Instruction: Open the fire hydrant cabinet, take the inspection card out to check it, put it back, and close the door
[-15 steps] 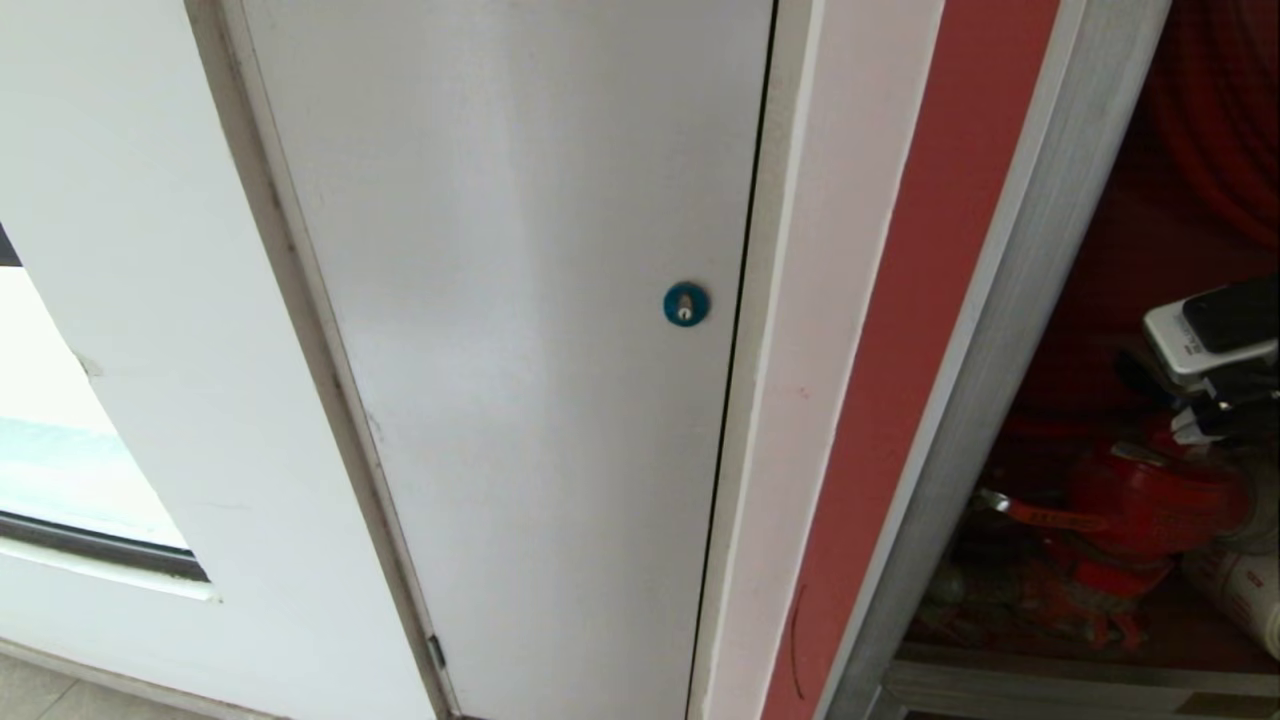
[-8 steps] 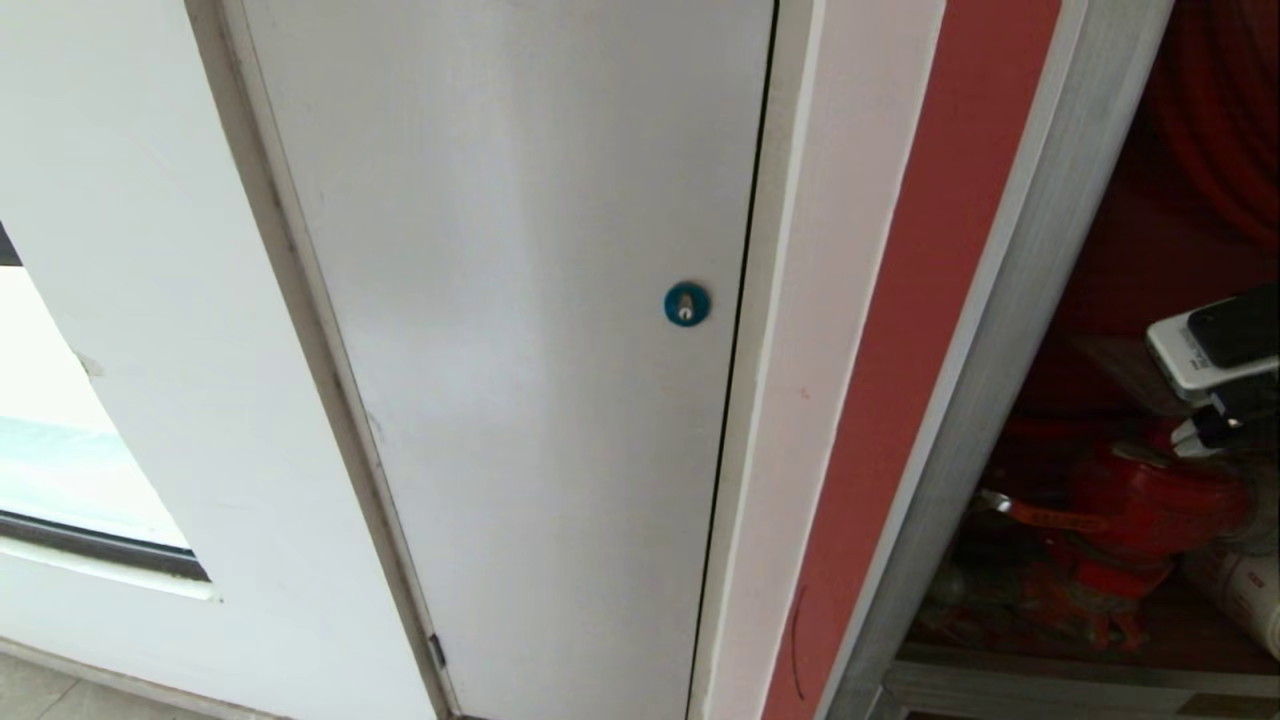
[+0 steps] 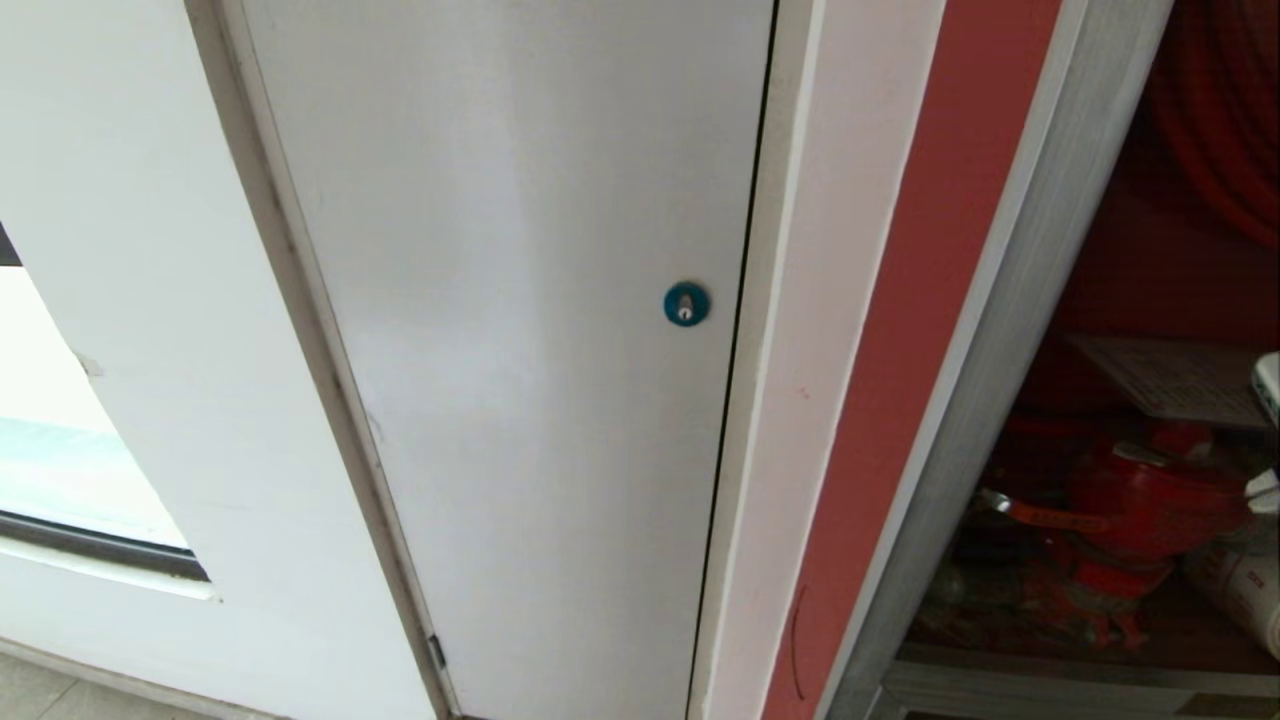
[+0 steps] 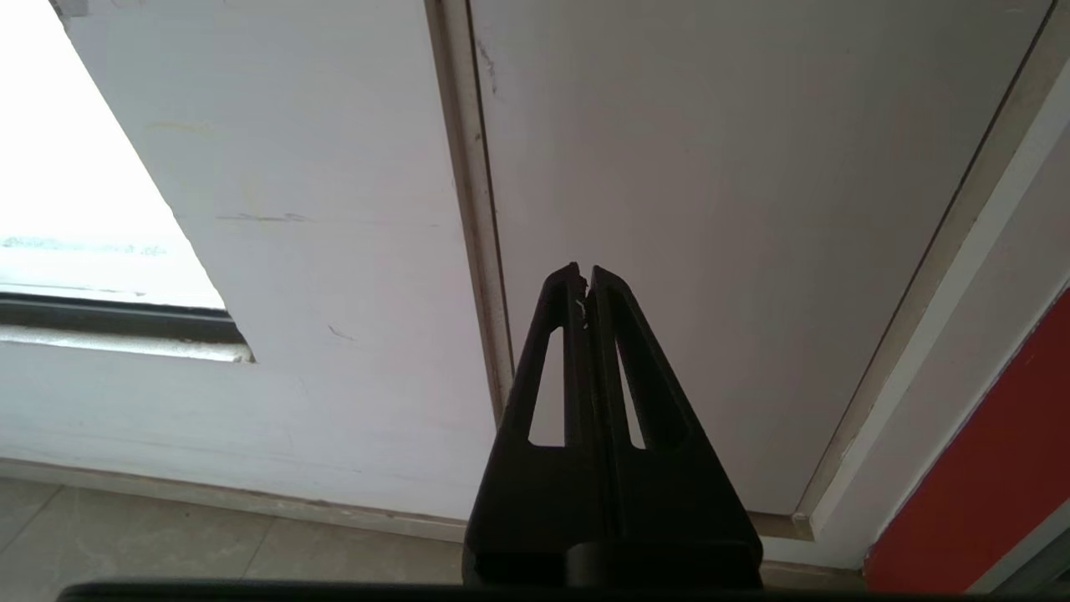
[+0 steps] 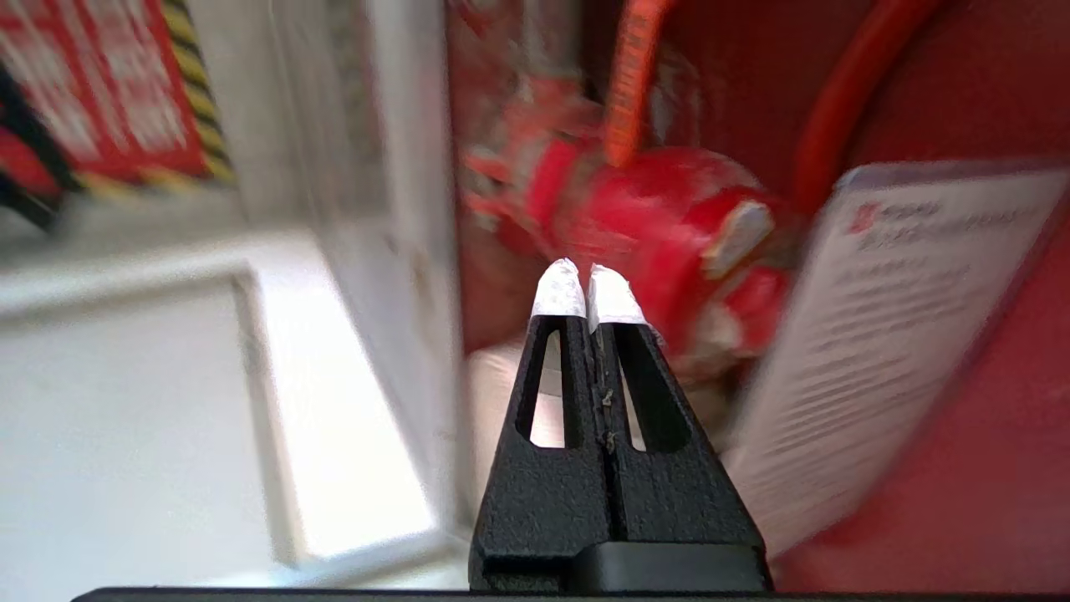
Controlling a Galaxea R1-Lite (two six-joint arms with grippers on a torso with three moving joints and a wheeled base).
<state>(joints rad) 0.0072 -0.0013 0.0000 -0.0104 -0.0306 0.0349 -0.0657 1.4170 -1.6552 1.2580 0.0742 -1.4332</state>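
Note:
The fire hydrant cabinet (image 3: 1000,330) stands open at the right, with a brushed silver frame and a red inside. The white inspection card (image 3: 1170,385) rests tilted in it above the red valve (image 3: 1150,500). My right gripper (image 5: 589,288) is shut on nothing and points at the valve (image 5: 669,217), with the card (image 5: 886,334) apart to one side. Its white-taped fingertips (image 3: 1262,491) just show at the head view's right edge. My left gripper (image 4: 583,276) is shut and empty, parked low before the grey-white panel. A door is in view.
A grey-white panel (image 3: 520,300) with a round blue lock (image 3: 686,303) fills the middle. A red wall strip (image 3: 900,350) separates it from the cabinet. A white rolled hose (image 3: 1245,600) lies by the valve, a red hose reel (image 3: 1220,110) above. A red-labelled lower pane (image 5: 92,92) is nearby.
My right gripper has drawn away toward the right edge of the head view, nearly leaving it. The inspection card it was covering now shows inside the cabinet. The left arm has not moved.

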